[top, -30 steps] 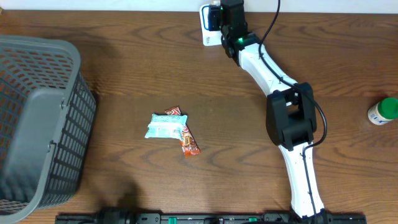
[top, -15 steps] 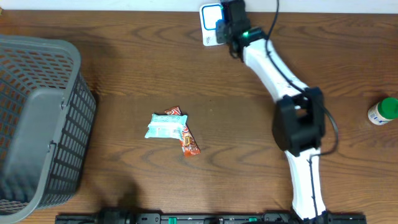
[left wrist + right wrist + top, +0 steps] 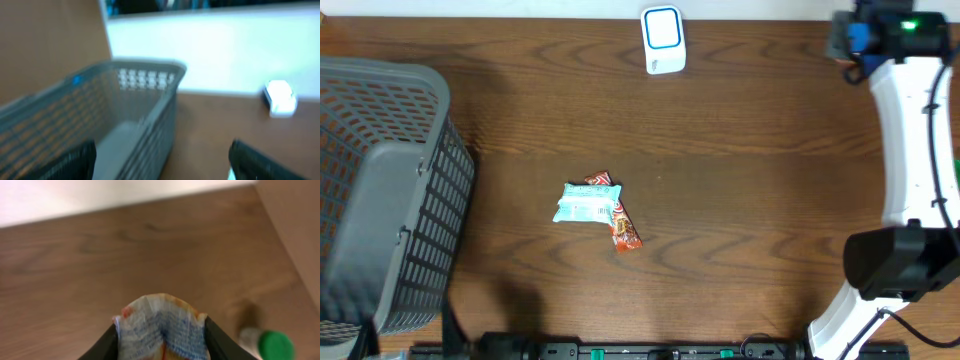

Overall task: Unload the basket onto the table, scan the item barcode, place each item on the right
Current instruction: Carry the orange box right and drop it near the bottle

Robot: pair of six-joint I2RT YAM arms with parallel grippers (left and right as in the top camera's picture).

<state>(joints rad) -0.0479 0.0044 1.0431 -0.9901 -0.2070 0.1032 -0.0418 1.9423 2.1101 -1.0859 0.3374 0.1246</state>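
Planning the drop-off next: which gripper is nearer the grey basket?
Left. The left gripper hangs close in front of the basket; the right gripper, holding a packet, is at the table's far right corner.

A basket [image 3: 380, 190] stands on the left end of the bench [image 3: 740, 200]. The scanner [image 3: 663, 40] sits near the middle of the far edge. Mid-bench lie 2 packets, touching: the top packet [image 3: 587, 203] partly covers the lower packet [image 3: 625, 232], which juts out toward the near right. The right gripper [image 3: 161, 340] hangs over the far right corner, well apart from the scanner, with a 3rd packet [image 3: 160, 325] between its jaws. A bottle [image 3: 265, 342] stands below, probably by the right edge.
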